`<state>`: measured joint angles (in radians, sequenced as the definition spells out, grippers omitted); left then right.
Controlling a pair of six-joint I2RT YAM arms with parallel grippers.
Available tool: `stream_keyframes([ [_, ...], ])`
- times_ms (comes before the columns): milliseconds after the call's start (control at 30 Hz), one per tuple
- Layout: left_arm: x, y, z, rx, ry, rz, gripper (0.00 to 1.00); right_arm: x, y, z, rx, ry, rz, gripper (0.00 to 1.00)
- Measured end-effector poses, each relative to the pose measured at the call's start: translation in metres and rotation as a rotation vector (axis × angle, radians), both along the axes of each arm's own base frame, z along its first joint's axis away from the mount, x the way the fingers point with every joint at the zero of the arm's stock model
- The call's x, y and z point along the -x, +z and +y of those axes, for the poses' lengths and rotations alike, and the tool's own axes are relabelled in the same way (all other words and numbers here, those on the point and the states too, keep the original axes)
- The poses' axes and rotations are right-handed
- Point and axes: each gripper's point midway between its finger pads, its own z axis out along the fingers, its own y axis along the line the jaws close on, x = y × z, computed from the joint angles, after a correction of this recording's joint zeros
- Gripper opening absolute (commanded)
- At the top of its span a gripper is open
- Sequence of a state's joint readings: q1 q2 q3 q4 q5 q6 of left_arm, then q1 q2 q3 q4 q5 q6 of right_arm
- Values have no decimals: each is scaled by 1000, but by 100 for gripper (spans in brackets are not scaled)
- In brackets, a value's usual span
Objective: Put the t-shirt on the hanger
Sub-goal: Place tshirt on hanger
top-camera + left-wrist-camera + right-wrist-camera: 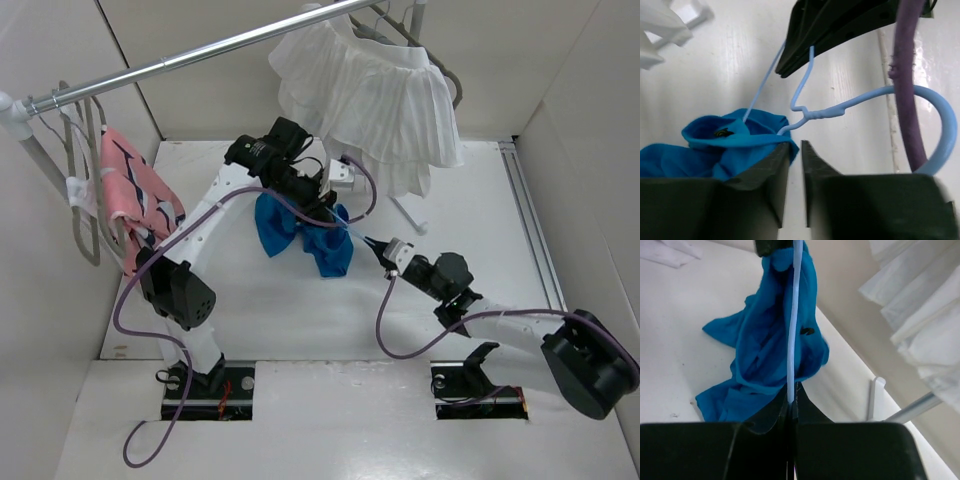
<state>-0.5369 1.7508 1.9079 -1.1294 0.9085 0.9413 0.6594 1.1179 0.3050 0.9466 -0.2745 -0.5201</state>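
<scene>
The blue t-shirt (290, 232) hangs crumpled over the table's middle, its lower folds on the surface. My left gripper (322, 200) is above it. In the left wrist view its jaws (796, 145) stand nearly together, with the t-shirt (715, 150) bunched at the left fingertip (775, 160). My right gripper (372, 243) is shut on one arm of the thin pale-blue hanger (352, 232). The right wrist view shows the wire (792, 330) pinched at the gripper's tips (791, 390) and running up in front of the t-shirt (760, 355). The hanger's neck and hook (850, 104) show in the left wrist view; one arm goes into the cloth.
A white pleated garment (370, 90) hangs from the metal rail (200, 55) at the back. A pink striped garment (135, 195) hangs at the left. A white stand foot (410, 215) sits behind the right gripper. A purple cable (905, 75) crosses the hook. White walls enclose the table.
</scene>
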Motion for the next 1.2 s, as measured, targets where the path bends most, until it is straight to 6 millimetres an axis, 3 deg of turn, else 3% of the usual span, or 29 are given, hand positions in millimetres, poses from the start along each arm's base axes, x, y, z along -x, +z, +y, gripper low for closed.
stream_keyframes([
  [33, 1, -4, 1, -6, -4, 5, 18, 0, -5, 2, 5, 10, 9, 0],
  [67, 2, -7, 2, -15, -4, 10, 29, -1, -9, 4, 9, 19, 15, 0],
  [167, 0, -18, 9, -63, 11, 0, 45, -4, -20, 10, 25, 45, 37, 0],
  [267, -10, -22, 21, -107, 51, -50, 68, -4, -24, 13, 27, 72, 44, 0],
  [300, -16, -20, 26, -115, 68, -78, 77, -3, -24, 14, 25, 83, 38, 0],
  [333, -23, -17, 31, -119, 86, -112, 100, -2, -21, 17, 18, 98, 26, 0],
  [433, -40, -7, 50, -128, 150, -217, 100, -1, -16, 24, 9, 135, 2, 0],
  [567, -48, 0, 67, -139, 179, -339, 100, -2, -11, 35, 6, 188, -18, 0],
  [700, -47, -12, 78, -159, 195, -408, 100, -2, -23, 43, 30, 234, 3, 0],
  [900, -63, -35, 86, -176, 263, -452, 100, -4, -46, 43, 77, 252, 60, 0],
  [1200, -88, -47, 98, -200, 221, -570, 100, -3, -69, 41, 151, 259, 117, 0],
])
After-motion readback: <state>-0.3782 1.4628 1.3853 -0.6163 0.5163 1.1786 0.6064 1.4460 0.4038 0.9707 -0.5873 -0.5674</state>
